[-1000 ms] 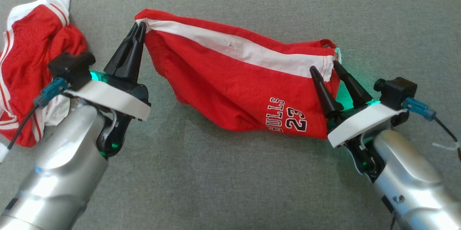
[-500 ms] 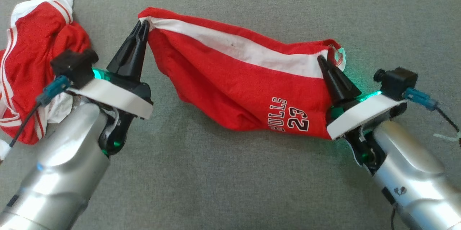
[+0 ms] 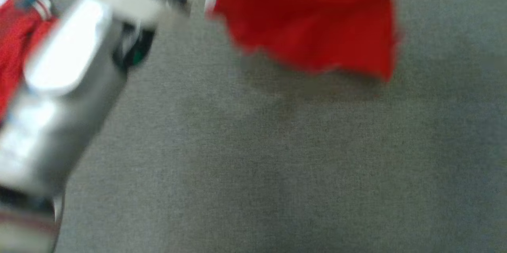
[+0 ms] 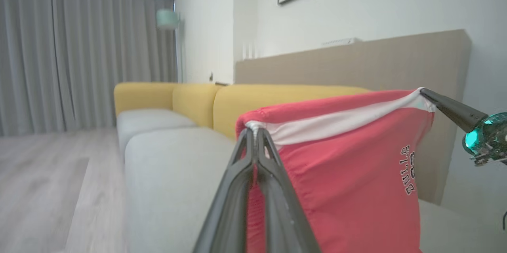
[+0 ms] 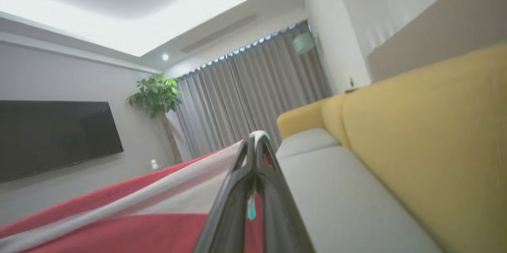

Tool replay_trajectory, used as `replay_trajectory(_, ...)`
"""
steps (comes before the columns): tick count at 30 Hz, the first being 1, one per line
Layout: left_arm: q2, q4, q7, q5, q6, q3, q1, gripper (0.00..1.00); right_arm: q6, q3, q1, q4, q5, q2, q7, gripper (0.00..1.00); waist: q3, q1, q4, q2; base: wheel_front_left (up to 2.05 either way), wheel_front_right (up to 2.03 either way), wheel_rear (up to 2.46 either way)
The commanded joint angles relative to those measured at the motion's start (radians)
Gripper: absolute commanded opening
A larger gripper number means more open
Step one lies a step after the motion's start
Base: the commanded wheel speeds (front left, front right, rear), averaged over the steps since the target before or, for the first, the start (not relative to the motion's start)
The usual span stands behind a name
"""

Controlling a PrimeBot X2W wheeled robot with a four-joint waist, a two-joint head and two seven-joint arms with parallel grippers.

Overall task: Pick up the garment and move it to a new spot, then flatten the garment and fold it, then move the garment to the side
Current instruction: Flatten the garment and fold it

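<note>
Head view, blurred red shorts (image 3: 317,23) hanging over grey woven seat (image 3: 277,166), silver forearm (image 3: 59,86) left, left wrist view, left gripper (image 4: 255,134) pinching white waistband (image 4: 336,120) corner, right gripper (image 4: 425,94) clamped on the other, yellow backrest (image 4: 237,102) behind, right wrist view, pleated curtains (image 5: 245,90)

The supporting surface is a grey woven fabric seat (image 3: 277,166), flat and uniform across the head view. The wrist views show it as pale grey sofa cushions (image 4: 166,174) set against yellow backrests (image 4: 245,98). A red garment with white stripes (image 3: 16,47) lies crumpled directly on the seat at the left edge of the head view, blurred and only partly visible
</note>
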Motion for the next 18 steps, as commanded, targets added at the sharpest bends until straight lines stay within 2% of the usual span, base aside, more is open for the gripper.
replay_trajectory(1, 0.021, -0.012, -0.009, 0.018, 0.002, 0.048, -0.117, 0.0, -0.001, -0.026, -0.068, -0.04, -0.016, -0.031, -0.004, 0.0, 0.026, -0.0001, -0.012, 0.0, 0.0, 0.0, 0.0)
replay_trajectory(5, -0.046, 0.011, -0.012, 0.08, 0.005, 0.125, -0.281, 0.0, -0.001, -0.112, -0.208, -0.075, -0.061, -0.061, -0.004, 0.0, 0.053, -0.0001, -0.026, 0.0, 0.0, 0.0, 0.0)
replay_trajectory(8, -0.08, -0.005, -0.012, 0.131, 0.004, 0.185, -0.305, 0.0, -0.001, -0.128, -0.253, -0.114, -0.073, -0.074, -0.004, 0.0, 0.06, -0.0001, -0.034, 0.0, 0.0, 0.0, 0.0)
replay_trajectory(12, -0.089, -0.038, -0.012, 0.17, 0.003, 0.209, -0.213, 0.0, -0.001, -0.145, -0.209, -0.18, -0.059, -0.078, -0.004, 0.0, 0.061, -0.0001, -0.038, 0.0, 0.0, 0.0, 0.0)
replay_trajectory(18, -0.046, -0.094, -0.012, 0.214, 0.002, 0.177, 0.053, 0.0, -0.001, -0.106, 0.025, -0.258, -0.054, -0.101, -0.004, 0.0, 0.059, -0.0001, -0.037, 0.0, 0.0, 0.0, 0.0)
